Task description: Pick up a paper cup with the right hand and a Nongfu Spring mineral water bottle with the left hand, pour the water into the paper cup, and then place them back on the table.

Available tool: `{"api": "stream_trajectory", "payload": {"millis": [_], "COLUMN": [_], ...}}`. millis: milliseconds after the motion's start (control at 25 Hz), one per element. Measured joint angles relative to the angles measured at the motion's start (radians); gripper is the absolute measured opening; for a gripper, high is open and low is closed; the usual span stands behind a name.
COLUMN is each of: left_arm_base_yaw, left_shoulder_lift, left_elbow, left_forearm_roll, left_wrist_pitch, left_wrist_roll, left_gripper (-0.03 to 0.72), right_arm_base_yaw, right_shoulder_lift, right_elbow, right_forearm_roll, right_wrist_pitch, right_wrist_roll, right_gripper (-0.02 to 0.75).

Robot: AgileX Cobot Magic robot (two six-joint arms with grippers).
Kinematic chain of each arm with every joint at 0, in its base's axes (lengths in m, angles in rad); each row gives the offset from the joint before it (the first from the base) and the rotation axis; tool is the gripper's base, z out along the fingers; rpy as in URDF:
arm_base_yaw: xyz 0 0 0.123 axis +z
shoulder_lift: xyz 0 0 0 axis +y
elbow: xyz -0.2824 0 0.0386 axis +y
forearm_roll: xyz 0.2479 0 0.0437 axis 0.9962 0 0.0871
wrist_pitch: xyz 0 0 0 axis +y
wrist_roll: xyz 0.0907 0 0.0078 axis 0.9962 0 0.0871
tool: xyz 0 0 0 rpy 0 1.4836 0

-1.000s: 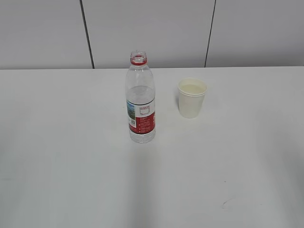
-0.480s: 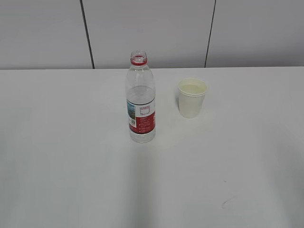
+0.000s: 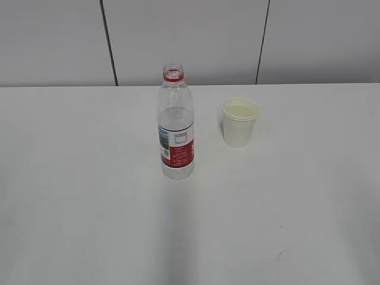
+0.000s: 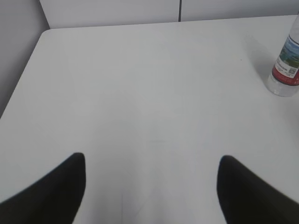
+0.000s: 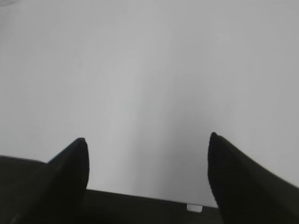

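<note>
The Nongfu Spring mineral water bottle (image 3: 176, 127) stands upright and uncapped near the middle of the white table (image 3: 89, 196), with water in its lower part. In the left wrist view the bottle (image 4: 286, 70) shows at the far right edge. To its right stands the cream paper cup (image 3: 240, 122), upright, with no liquid showing inside. Neither arm appears in the exterior view. My left gripper (image 4: 152, 161) is open over bare tabletop, well to the left of the bottle. My right gripper (image 5: 148, 142) is open above the table's near edge; the cup is out of its view.
A grey panelled wall (image 3: 190, 41) runs behind the table. A small dark scuff mark (image 3: 284, 253) lies near the front right. The table's left edge and rounded far corner (image 4: 44, 35) show in the left wrist view.
</note>
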Motion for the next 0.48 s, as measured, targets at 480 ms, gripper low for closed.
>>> {"api": "stream_trajectory", "payload": {"millis": [480], "left_arm_base_yaw": [0.0], "left_shoulder_lift": [0.0], "left_elbow": [0.0], "left_forearm_roll": [0.001], "left_wrist_pitch": [0.0], "left_wrist_roll": [0.0], "left_gripper": [0.519], "right_arm_base_yaw": [0.0], "right_shoulder_lift": [-0.246], "right_elbow": [0.0], "right_forearm_roll": [0.0], "right_wrist_pitch": [0.014], "right_wrist_roll": [0.0], "right_gripper": [0.582]}}
